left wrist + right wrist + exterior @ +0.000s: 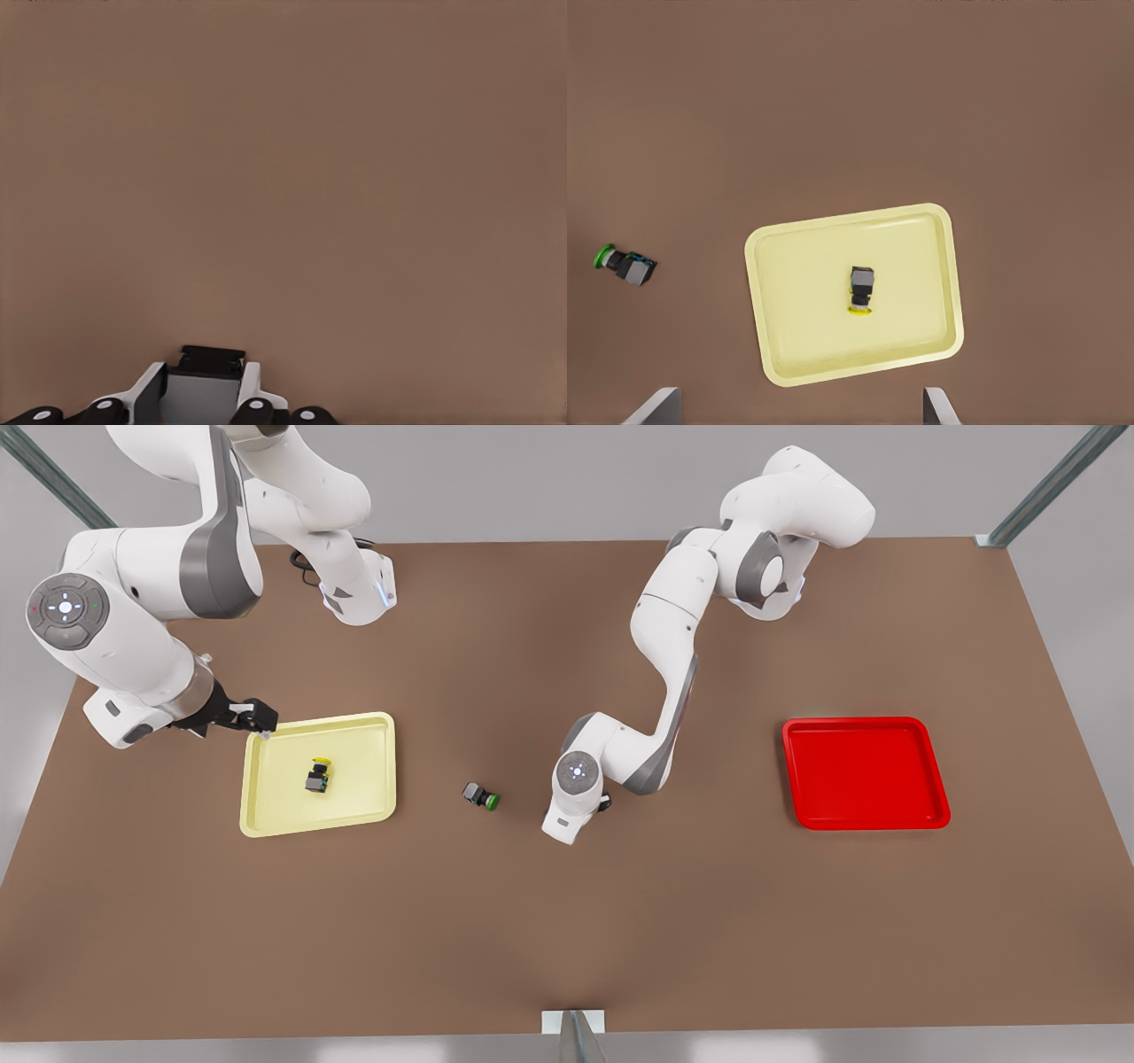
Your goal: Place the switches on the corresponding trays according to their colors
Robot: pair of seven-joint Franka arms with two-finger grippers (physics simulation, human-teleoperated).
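right pincer (262, 724) hangs open beside the pale yellow square plastic tray (266, 815), whose yellow-capped dark switch (318, 775) lies just beyond its fingers (939, 409). left pincer (202, 394) is clamped on a dark boxy switch (211, 358) over the brown surface (567, 921); bright red square tray (864, 815) well apart, green-capped switch (481, 795) near it.

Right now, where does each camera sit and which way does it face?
Front view: overhead, facing down at table, both arms.
Left wrist view: faces bare table; left hand clamps dark switch body.
Right wrist view: above yellow tray; open right hand.
Front and right wrist share yellow tray, green-capped switch.
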